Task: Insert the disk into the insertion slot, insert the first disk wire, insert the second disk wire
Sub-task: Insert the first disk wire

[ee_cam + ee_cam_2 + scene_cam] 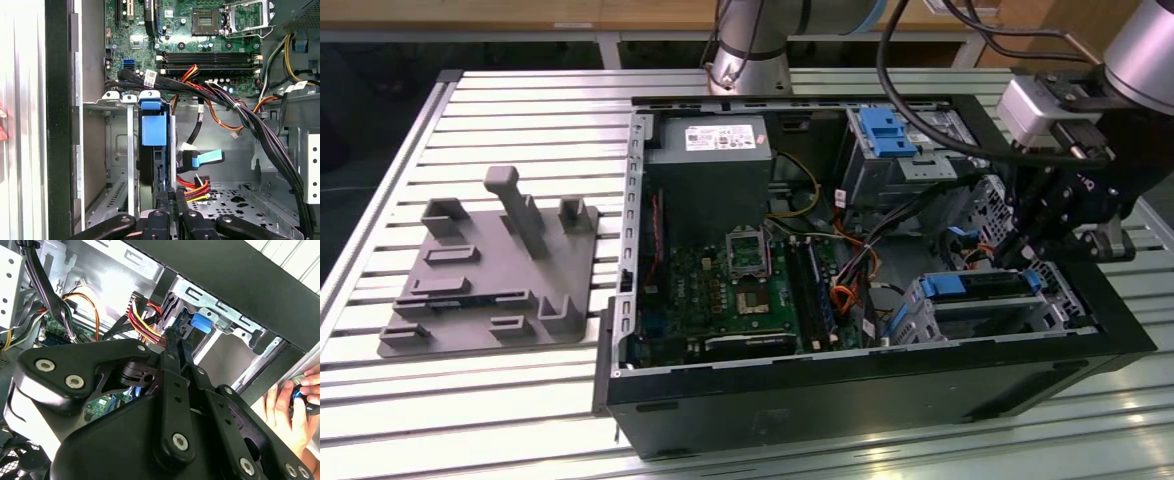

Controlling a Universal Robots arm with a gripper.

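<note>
So, starting at the exterior view's left: a grey fixture (pixel 487 270) sits on the slatted table (pixel 494 110); next to it is the open computer case (pixel 854 390) with the motherboard (pixel 734 290) lying in the middle; toward the exterior view's right there's the taller bay with the blue latch (pixel 887 130), and nearer the camera the insertion slot (pixel 1041 318). The disk (pixel 945 286) is sitting in that slot, with its blue tab (pixel 152 130) at the cage's mouth. The gripper (pixel 1017 260) hangs right over the slot's far end; in both wrist views the claw (pixel 171 192) looks narrow, fingers (pixel 172 347) nearly together; can't tell if anything's pinched. A red-and-yellow wire bundle (pixel 196 187) lies just beside the fingertips, with a blue connector (pixel 202 160) nearby; a person's hand (pixel 287 410) rests outside the case wall.
</note>
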